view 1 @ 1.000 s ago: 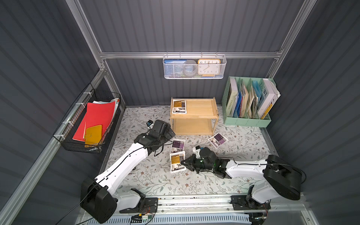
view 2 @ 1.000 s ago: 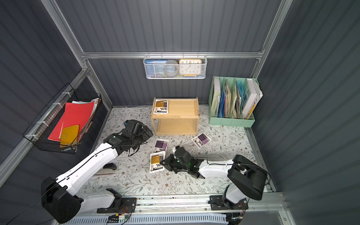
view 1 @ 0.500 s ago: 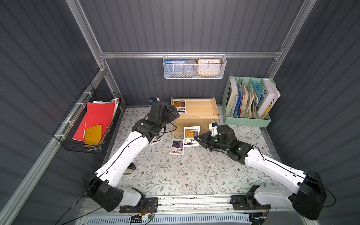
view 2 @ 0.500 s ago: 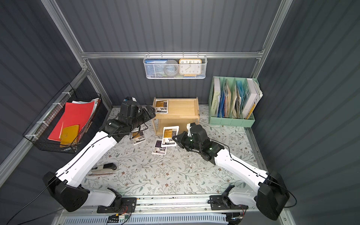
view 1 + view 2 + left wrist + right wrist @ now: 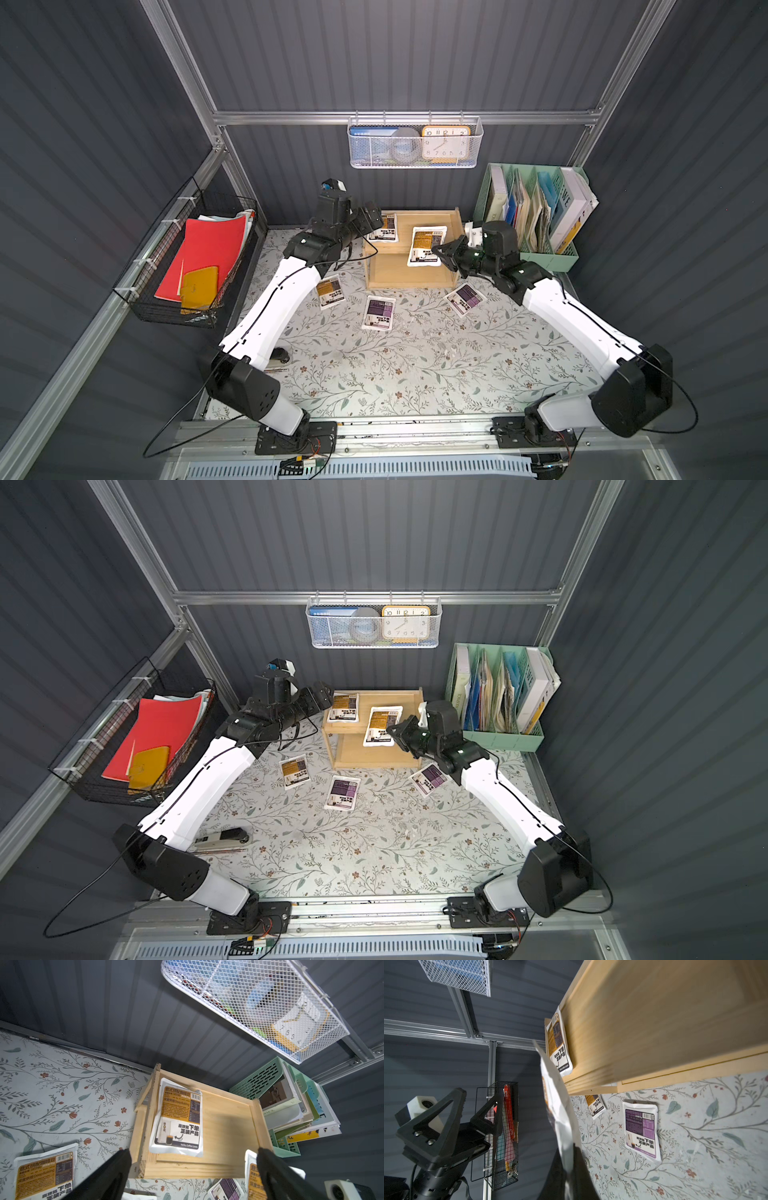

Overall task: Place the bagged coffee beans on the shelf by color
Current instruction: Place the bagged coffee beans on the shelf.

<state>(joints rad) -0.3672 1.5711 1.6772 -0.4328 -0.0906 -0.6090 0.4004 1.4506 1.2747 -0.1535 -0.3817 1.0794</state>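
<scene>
Gripping a yellow-label pouch (image 5: 426,245) by its right edge in the tightly closed right hand (image 5: 442,251), above the front rim of the shelf (image 5: 405,274) top tray. Reaching leftward from that hand, long axis running back wall to front, yellow block toward the wall, parallel to the pouch lying in the tray (image 5: 384,227). Hovering beside it with the left hand (image 5: 371,217) wide open, empty. Leaving a loose yellow pouch (image 5: 330,291) and two purple pouches (image 5: 379,312) on the worktop (image 5: 415,365). Probably needing a short carry backward.

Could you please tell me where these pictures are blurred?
Right wrist view: the shelf is motion-smeared, the held pouch soft near the lens. Left wrist view: the pouch on the shelf top reads sharp, the left gripper's fingers dark and soft. Both top views: sharp, evenly lit.
</scene>
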